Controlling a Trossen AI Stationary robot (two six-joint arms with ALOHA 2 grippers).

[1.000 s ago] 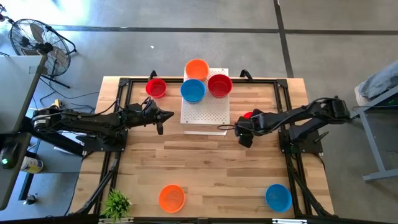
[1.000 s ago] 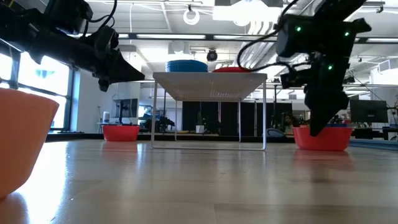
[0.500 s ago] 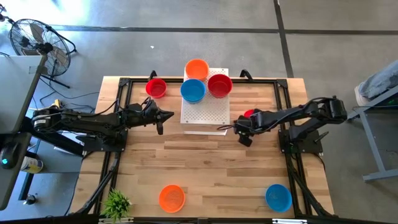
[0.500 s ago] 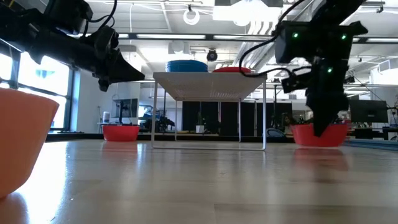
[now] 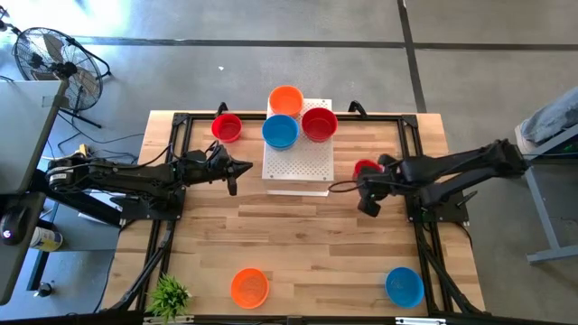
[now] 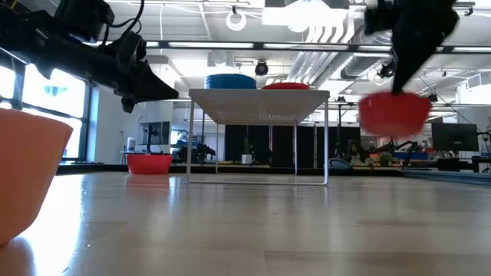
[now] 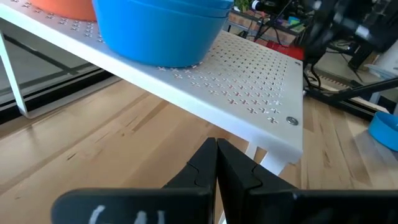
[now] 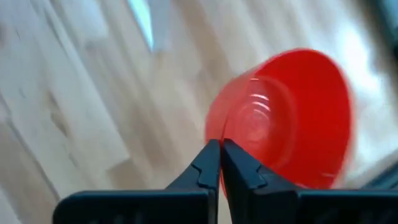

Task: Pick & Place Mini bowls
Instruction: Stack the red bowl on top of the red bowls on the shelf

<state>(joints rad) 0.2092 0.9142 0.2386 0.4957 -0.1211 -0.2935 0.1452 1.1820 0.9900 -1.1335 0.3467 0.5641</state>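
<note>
Though airborne, red bowl (image 8: 292,118) in right claw (image 8: 220,155)

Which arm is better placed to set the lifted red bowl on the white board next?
The right. Its gripper is shut on the red bowl, held off the table just beside the white perforated board. The left gripper is shut, holds nothing, and sits on the board's other side.
</note>
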